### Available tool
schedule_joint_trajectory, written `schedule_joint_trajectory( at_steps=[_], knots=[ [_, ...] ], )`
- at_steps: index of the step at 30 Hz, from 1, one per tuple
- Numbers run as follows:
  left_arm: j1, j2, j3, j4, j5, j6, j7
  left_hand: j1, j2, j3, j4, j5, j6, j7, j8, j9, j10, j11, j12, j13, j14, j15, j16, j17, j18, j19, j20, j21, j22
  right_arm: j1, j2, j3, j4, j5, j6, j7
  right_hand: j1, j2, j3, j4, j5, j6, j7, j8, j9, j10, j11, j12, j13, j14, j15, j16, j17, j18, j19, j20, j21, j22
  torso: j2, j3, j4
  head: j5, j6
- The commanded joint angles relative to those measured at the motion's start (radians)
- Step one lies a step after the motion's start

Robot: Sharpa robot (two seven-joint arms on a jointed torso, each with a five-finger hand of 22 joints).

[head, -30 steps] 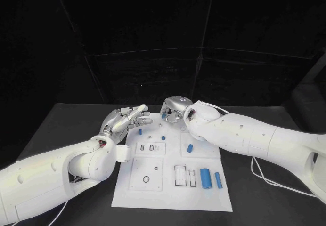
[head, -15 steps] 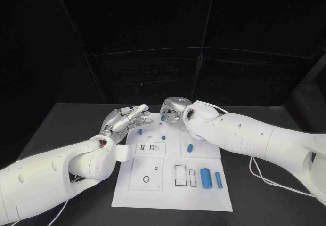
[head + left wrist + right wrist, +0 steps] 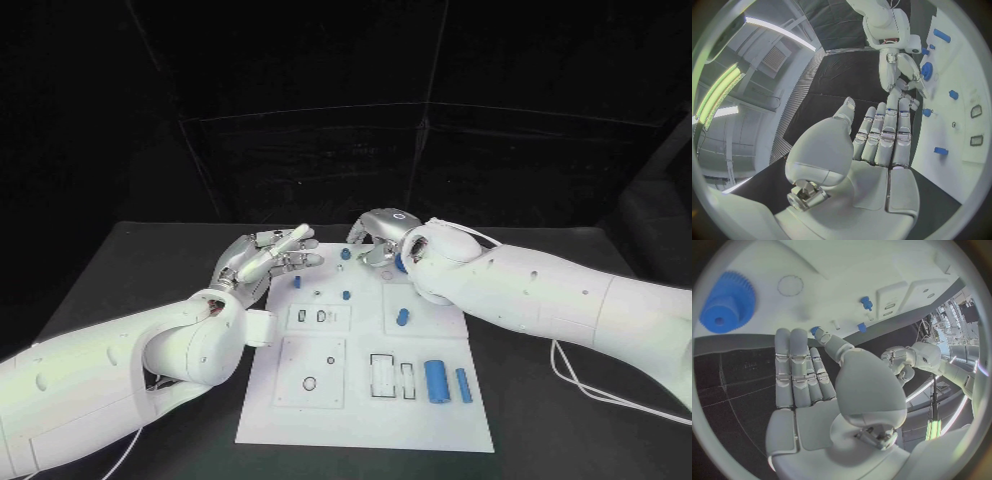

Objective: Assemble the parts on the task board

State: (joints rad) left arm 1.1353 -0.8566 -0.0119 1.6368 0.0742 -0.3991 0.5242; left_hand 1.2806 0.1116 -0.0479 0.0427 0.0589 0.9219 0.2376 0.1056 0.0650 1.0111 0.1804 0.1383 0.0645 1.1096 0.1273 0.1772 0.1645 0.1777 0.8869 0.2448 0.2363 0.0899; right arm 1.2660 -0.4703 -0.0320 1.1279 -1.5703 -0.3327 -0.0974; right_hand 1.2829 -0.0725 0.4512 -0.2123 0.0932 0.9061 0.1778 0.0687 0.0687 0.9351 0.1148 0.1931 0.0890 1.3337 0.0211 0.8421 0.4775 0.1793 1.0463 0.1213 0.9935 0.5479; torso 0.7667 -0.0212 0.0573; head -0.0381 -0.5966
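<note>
The task board [image 3: 364,400] is laid lengthwise on the black table [image 3: 130,270], bare table left along both long edges. At the board's far edge both hands are met — the left hand [image 3: 268,256] with fingers straight and together, nothing held; the right hand [image 3: 378,236] likewise flat and empty. A blue gear [image 3: 725,304] is seated near the far right corner; two blue cylinders [image 3: 446,381] are found near the right edge.

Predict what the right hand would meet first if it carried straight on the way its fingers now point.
Probably the task board near the blue gear: the right hand points at that stretch, though depth is unclear.
</note>
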Motion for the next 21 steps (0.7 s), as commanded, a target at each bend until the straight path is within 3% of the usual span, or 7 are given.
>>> schedule_joint_trajectory(
  at_steps=[1, 5, 7, 9, 13, 19, 21],
  knots=[
    [0.003, -0.004, 0.001, 0.004, -0.009, 0.017, 0.002, -0.002, -0.003, 0.002, -0.007, 0.002, -0.007, 0.000, -0.004, -0.001, -0.010, 0.001, -0.005, -0.001, 0.000, 0.004, -0.005, 0.002, 0.006, 0.009, 0.001, -0.004, -0.001, 0.008, -0.050, 0.004, 0.056, 0.034, -0.074, -0.016, -0.012, -0.008, -0.003, 0.020, 0.009, 0.027, -0.002, 0.007, 0.003, 0.049, -0.003, 0.042, 0.006, 0.029, -0.005, 0.016, 0.000, 0.007, 0.020, -0.002, 0.006, -0.001, -0.003, 0.0014, -0.0077, -0.001, 0.004],
    [0.004, -0.008, 0.000, 0.003, -0.008, 0.017, 0.003, -0.002, -0.003, 0.002, -0.007, 0.002, -0.007, 0.000, -0.004, -0.001, -0.010, 0.001, -0.005, -0.001, 0.000, 0.004, -0.005, 0.002, 0.006, 0.009, 0.001, -0.004, -0.001, 0.011, -0.139, 0.028, 0.137, 0.125, -0.076, -0.040, -0.069, -0.037, -0.037, 0.069, 0.006, 0.051, -0.006, 0.011, 0.003, 0.213, -0.028, 0.139, 0.036, 0.098, -0.020, 0.125, 0.133, -0.002, 0.081, -0.013, 0.058, 0.061, -0.006, 0.0038, -0.0157, -0.004, 0.008],
    [0.004, -0.008, 0.000, 0.001, -0.008, 0.018, 0.004, -0.001, -0.003, 0.002, -0.007, 0.002, -0.006, -0.001, -0.004, -0.001, -0.010, 0.001, -0.004, -0.001, 0.000, 0.004, -0.006, 0.002, 0.006, 0.009, 0.001, -0.005, -0.002, 0.012, -0.174, 0.033, 0.164, 0.168, -0.068, -0.055, -0.107, -0.082, -0.108, 0.104, 0.036, 0.034, -0.019, 0.002, -0.001, 0.281, -0.042, 0.195, 0.064, 0.117, -0.032, 0.167, 0.188, -0.012, 0.119, -0.022, 0.096, 0.118, -0.005, 0.0047, -0.0181, -0.005, 0.009],
    [0.004, -0.007, 0.000, -0.001, -0.008, 0.019, 0.004, -0.001, -0.003, 0.002, -0.007, 0.002, -0.006, -0.001, -0.004, -0.001, -0.010, 0.001, -0.004, -0.001, 0.000, 0.004, -0.006, 0.002, 0.006, 0.009, 0.001, -0.005, -0.002, 0.013, -0.207, 0.038, 0.183, 0.204, -0.044, -0.074, -0.091, -0.093, -0.201, 0.142, 0.066, 0.023, -0.029, 0.004, 0.000, 0.311, -0.057, 0.265, 0.111, 0.140, -0.045, 0.240, 0.285, -0.028, 0.166, -0.037, 0.149, 0.199, -0.005, 0.0058, -0.0220, -0.006, 0.010],
    [0.004, -0.006, 0.000, -0.003, -0.008, 0.020, 0.004, 0.000, -0.002, 0.003, -0.008, 0.002, -0.005, -0.002, -0.003, 0.000, -0.008, 0.000, -0.004, 0.000, 0.000, 0.004, -0.007, 0.002, 0.006, 0.009, 0.001, -0.005, -0.002, 0.013, -0.248, 0.041, 0.193, 0.235, 0.026, -0.111, 0.005, -0.064, -0.429, 0.258, 0.105, -0.004, -0.040, 0.017, 0.002, 0.279, -0.058, 0.473, 0.280, 0.165, -0.044, 0.401, 0.504, -0.052, 0.236, -0.050, 0.249, 0.351, -0.005, 0.0065, -0.0255, -0.008, 0.009],
    [0.004, -0.001, 0.000, -0.007, -0.008, 0.023, 0.004, 0.000, -0.002, 0.003, -0.009, 0.002, -0.005, -0.002, -0.003, 0.000, -0.008, 0.000, -0.004, 0.000, 0.000, 0.004, -0.007, 0.002, 0.006, 0.009, 0.001, -0.006, -0.002, 0.013, -0.264, 0.043, 0.168, 0.191, 0.106, -0.138, 0.118, -0.075, -0.519, 0.447, 0.106, -0.026, -0.025, 0.046, 0.002, 0.208, -0.052, 0.695, 0.507, 0.165, -0.041, 0.485, 0.626, -0.065, 0.245, -0.032, 0.301, 0.424, -0.004, 0.0075, -0.0220, -0.016, 0.005],
    [0.004, 0.001, 0.000, -0.008, -0.008, 0.023, 0.003, 0.000, -0.002, 0.003, -0.009, 0.002, -0.005, -0.002, -0.003, 0.000, -0.008, 0.000, -0.004, 0.000, 0.000, 0.004, -0.007, 0.002, 0.006, 0.009, 0.001, -0.006, -0.002, 0.013, -0.262, 0.043, 0.160, 0.185, 0.123, -0.140, 0.133, -0.078, -0.524, 0.470, 0.107, -0.029, -0.024, 0.051, 0.002, 0.216, -0.051, 0.734, 0.555, 0.166, -0.036, 0.496, 0.643, -0.065, 0.248, -0.034, 0.309, 0.435, -0.003, 0.0066, -0.0204, -0.019, 0.005]
  ],
)
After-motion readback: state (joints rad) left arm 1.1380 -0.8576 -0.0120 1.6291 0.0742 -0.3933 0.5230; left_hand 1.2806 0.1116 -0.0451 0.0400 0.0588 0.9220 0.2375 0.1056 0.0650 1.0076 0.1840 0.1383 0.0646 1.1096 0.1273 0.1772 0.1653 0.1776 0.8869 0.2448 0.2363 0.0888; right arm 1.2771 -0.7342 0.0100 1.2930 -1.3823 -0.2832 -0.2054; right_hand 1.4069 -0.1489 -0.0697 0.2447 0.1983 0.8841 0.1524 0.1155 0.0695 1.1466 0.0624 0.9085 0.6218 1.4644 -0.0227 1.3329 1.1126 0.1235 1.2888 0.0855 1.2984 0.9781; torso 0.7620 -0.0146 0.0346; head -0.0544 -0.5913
